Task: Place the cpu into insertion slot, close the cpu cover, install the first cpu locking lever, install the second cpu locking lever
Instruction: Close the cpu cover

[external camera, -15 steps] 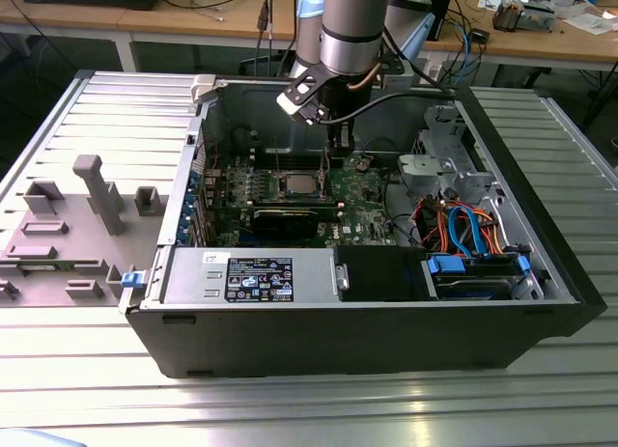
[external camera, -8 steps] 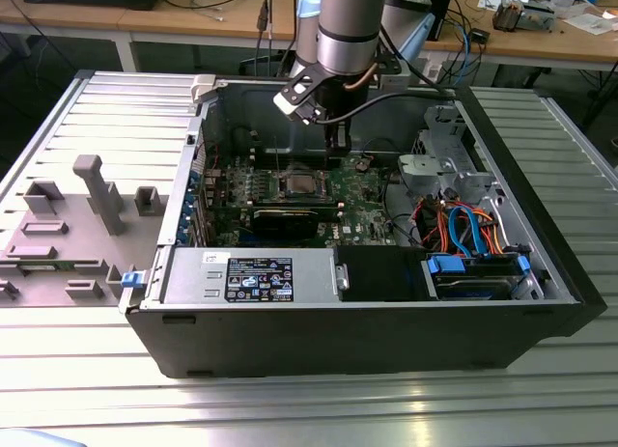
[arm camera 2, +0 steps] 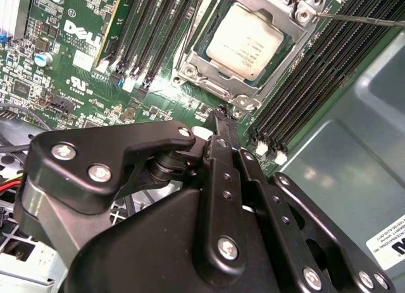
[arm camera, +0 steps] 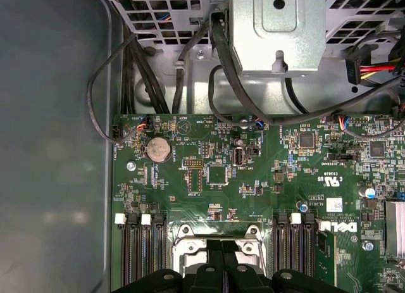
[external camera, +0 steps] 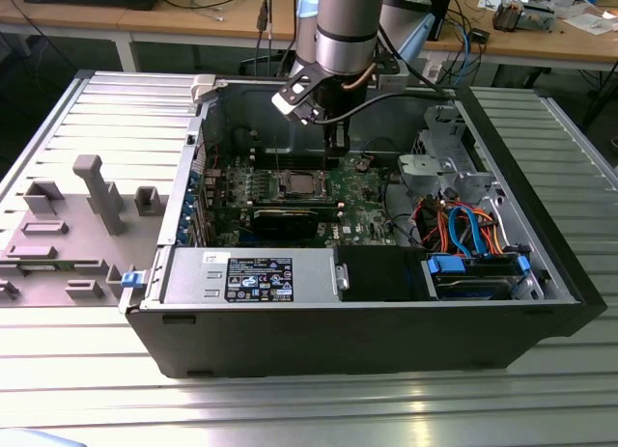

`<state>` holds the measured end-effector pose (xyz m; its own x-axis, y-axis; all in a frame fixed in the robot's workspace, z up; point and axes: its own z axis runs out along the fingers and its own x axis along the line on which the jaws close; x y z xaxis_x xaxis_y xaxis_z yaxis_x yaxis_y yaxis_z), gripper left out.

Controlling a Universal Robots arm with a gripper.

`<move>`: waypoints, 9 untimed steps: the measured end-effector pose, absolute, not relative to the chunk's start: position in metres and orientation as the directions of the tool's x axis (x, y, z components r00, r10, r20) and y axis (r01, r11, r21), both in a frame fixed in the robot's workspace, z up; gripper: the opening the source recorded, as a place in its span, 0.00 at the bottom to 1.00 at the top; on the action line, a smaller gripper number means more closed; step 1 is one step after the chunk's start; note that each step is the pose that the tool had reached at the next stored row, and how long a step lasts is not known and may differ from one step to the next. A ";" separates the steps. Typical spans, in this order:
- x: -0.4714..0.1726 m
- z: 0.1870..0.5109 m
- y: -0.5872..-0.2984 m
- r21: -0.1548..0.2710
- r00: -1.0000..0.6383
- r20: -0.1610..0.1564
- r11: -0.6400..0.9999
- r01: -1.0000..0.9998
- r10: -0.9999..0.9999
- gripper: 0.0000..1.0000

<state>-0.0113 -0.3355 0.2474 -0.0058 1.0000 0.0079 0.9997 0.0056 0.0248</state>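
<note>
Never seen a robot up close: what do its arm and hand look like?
The arm is a thick silver-grey cylinder with a black band and pale blue cap. A black cable loops off it. The hand is matte black, built of flat jointed links dotted with silver screws.

There is one cpu (arm camera 2: 243,40). One cover (arm camera 2: 190,71) lies around the cpu as a frame. One thin lever (arm camera 2: 361,18) runs just beside the cpu. The memory slots (arm camera 2: 152,33) form two groups, one on each side of the cpu; how many slots each group has, I cannot tell for sure. One coin battery (arm camera: 158,149) sits on the same board, well apart from the cpu. One long black card (external camera: 290,215) lies near the cpu. One arm (external camera: 343,22) with one hand (external camera: 335,148) hangs close to the cpu. One case (external camera: 338,341) holds the cpu, and one desk (external camera: 290,408) carries the case.
</note>
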 end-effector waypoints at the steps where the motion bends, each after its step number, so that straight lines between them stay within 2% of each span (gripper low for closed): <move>1: -0.011 0.247 -0.335 0.025 -0.006 0.008 0.006 1.000 1.000 0.11; 9: -0.012 0.247 -0.336 0.025 -0.006 0.008 0.005 1.000 1.000 0.11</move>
